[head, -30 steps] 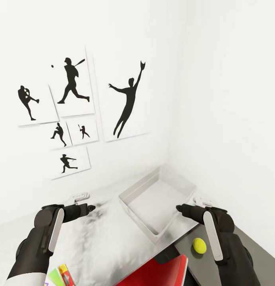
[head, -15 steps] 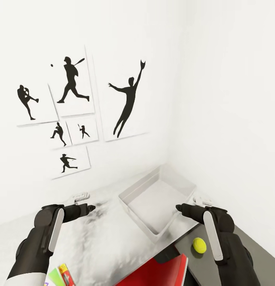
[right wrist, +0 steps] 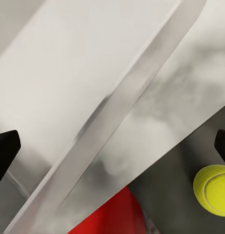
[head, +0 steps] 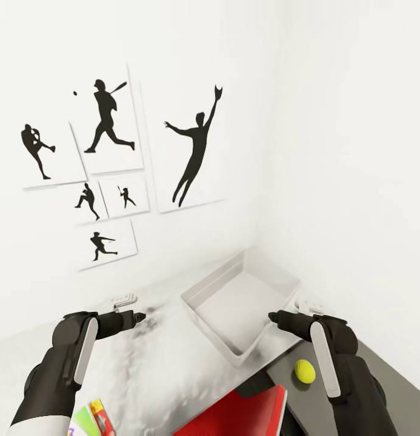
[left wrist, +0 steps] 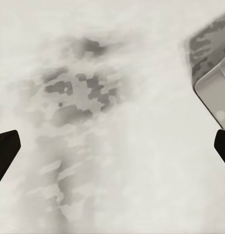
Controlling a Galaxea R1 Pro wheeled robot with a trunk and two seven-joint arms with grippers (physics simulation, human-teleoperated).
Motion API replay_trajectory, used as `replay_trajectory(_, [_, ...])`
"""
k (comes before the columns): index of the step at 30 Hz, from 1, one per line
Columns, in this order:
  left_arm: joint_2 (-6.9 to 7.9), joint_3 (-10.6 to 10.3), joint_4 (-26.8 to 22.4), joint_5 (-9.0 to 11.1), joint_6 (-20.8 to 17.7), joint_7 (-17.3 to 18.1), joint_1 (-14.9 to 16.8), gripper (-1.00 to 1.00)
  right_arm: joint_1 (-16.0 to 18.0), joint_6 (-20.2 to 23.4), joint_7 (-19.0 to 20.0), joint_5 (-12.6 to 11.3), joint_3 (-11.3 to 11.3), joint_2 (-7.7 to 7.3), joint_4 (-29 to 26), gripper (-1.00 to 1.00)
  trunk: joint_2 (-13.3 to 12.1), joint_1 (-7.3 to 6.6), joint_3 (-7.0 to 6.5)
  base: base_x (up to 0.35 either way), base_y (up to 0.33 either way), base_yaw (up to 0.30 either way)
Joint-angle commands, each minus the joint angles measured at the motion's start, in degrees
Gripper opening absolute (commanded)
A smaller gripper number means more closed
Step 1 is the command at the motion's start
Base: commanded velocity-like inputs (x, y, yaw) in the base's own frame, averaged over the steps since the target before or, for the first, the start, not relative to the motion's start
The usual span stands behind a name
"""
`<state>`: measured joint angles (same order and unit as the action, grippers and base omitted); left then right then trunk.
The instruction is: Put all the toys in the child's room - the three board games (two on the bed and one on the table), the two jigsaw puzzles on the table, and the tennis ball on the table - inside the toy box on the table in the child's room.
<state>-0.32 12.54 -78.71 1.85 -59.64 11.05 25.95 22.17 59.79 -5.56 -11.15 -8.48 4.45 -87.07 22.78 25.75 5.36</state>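
Evidently both end effectors, left (head: 137, 317) and right (head: 274, 316), gape above the glossy speckled table (head: 161, 363).

Toy box (head: 210, 318) apparently unobstructed above

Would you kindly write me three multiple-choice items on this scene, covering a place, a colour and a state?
1. Where does the tennis ball lie?
A. inside the toy box
B. on the dark grey surface beside the table
C. in the right pincer

2. What colour is the flat box at the near edge of the head view?
A. red
B. blue
C. black

3. How is the toy box now?
A. full of games
B. tipped on its side
C. upright with nothing in it

Answers: 1 B, the ball rests on the dark top, outside the toy box. 2 A, its cover is plainly red. 3 C, its bare grey floor shows.
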Motion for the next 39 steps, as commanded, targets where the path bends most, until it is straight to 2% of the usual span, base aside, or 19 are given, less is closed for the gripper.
replay_trajectory(1, [-0.03,0.11,-0.04,0.18,-0.30,0.06,0.04,1.00,0.06,0.21,-0.58,-0.62,-0.05,0.04,-0.05,1.00,0.14,0.04,0.23,0.000,0.000,0.000])
replay_trajectory(10, [-0.03,0.11,-0.04,0.18,-0.30,0.03,0.06,1.00,0.06,0.21,-0.59,-0.63,-0.05,0.04,-0.12,1.00,0.14,0.04,0.91,0.000,0.000,0.000])
replay_trajectory(28, [-0.40,-0.24,-0.04,0.40,-0.36,0.21,0.24,1.00,0.06,0.21,-0.59,-0.71,-0.05,0.19,-0.15,1.00,0.14,0.04,1.01,0.000,0.000,0.000])
replay_trajectory(30, [-0.84,-0.71,-0.04,0.57,-0.36,0.27,0.38,1.00,0.06,0.21,-0.59,-0.71,-0.06,0.20,-0.14,1.00,0.14,0.04,1.01,0.000,0.000,0.000])
replay_trajectory(33, [-2.68,-2.25,-0.08,0.84,-0.36,0.34,0.99,1.00,0.09,0.21,-0.59,-0.71,-0.10,0.20,-0.10,1.00,0.14,0.04,1.01,0.000,0.000,0.000])
replay_trajectory(34, [-3.82,-3.00,0.18,0.88,-0.36,0.35,1.83,1.00,0.11,0.21,-0.59,-0.72,-0.11,0.20,-0.10,1.00,0.14,0.04,1.01,0.000,0.000,0.000])
replay_trajectory(36, [-5.14,-3.85,0.98,0.88,-0.36,0.34,3.74,1.00,0.13,0.21,-0.59,-0.72,-0.12,0.20,-0.10,1.00,0.14,0.04,1.01,0.000,0.000,0.000])
replay_trajectory(39, [-6.21,-4.42,3.30,0.88,-0.36,0.34,6.79,1.00,0.13,0.21,-0.59,-0.72,-0.13,0.20,-0.08,1.00,0.14,0.04,1.01,0.000,0.000,0.000])
